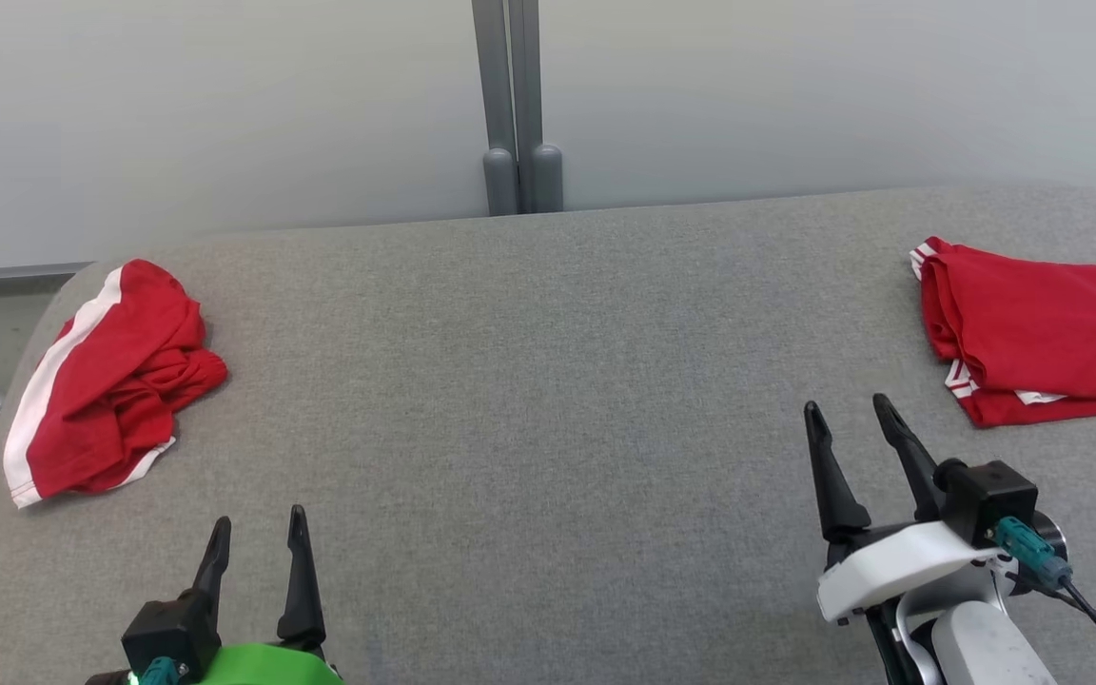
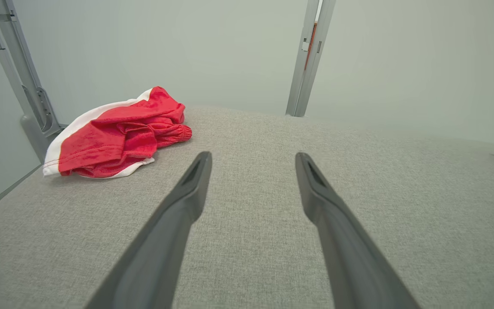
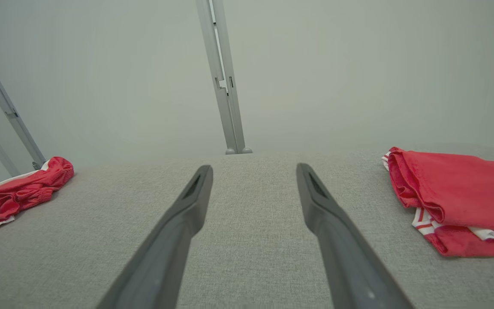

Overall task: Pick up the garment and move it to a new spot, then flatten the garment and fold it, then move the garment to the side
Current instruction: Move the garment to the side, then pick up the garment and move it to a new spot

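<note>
I am hovering my left gripper (image 1: 256,535) and right gripper (image 1: 851,417), both spread apart and empty, over the grey table (image 1: 548,400), likely readying to fetch the crumpled red shorts (image 1: 115,381) at my left.

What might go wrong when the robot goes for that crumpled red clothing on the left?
1. The crumpled garment lies near the table's left edge; a clumsy pinch by the open left gripper might nudge it off.
2. It is bunched in layers, so the fingers may catch one fold and lift it twisted.
3. The open right gripper hovers near the folded garment and might disturb it if it swings that way.
</note>
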`<state>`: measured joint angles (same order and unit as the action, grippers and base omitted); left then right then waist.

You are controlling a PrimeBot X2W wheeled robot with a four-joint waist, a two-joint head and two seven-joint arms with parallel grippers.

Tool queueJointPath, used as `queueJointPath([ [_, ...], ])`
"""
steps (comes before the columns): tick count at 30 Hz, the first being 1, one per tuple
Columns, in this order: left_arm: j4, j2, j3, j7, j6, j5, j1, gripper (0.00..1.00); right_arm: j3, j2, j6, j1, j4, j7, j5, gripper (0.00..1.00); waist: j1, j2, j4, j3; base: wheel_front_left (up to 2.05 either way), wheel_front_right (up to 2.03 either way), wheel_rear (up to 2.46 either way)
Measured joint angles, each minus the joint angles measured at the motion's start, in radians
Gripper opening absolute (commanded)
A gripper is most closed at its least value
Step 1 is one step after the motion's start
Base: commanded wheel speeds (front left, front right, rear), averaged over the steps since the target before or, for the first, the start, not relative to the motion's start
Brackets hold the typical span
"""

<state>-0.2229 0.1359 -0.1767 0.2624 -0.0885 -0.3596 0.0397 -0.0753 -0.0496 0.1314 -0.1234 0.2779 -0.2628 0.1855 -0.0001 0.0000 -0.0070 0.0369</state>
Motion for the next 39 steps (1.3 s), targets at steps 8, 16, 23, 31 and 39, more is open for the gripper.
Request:
queueJointPath([
  [8,-0.016,-0.009,0.0,0.0,0.005,0.0,0.005,1.0,0.002,0.0,0.0,0.04,-0.022,0.0,0.007,1.0,0.0,0.0,0.007,0.004,0.0,0.0,0.0],
  [16,-0.017,-0.012,0.007,0.0,0.009,0.007,0.005,1.0,0.003,0.0,0.0,0.042,-0.019,0.0,0.007,1.0,0.0,0.0,0.007,0.004,0.0,0.0,0.0],
  [23,-0.019,-0.016,0.007,0.0,0.01,0.01,0.004,1.0,0.006,0.0,0.0,0.046,-0.019,0.0,0.007,1.0,0.0,0.0,0.014,0.005,0.0,0.0,0.0],
  [31,-0.022,-0.019,-0.005,0.0,0.018,0.029,-0.009,1.0,0.014,-0.001,0.0,0.064,-0.028,0.0,0.016,1.0,0.0,0.0,0.08,0.008,0.0,0.0,0.0],
  [39,-0.016,0.004,-0.001,-0.001,0.016,0.035,-0.012,1.0,-0.001,0.0,0.0,0.068,-0.051,0.0,0.032,1.0,0.0,0.0,0.242,0.009,0.0,0.0,0.0],
])
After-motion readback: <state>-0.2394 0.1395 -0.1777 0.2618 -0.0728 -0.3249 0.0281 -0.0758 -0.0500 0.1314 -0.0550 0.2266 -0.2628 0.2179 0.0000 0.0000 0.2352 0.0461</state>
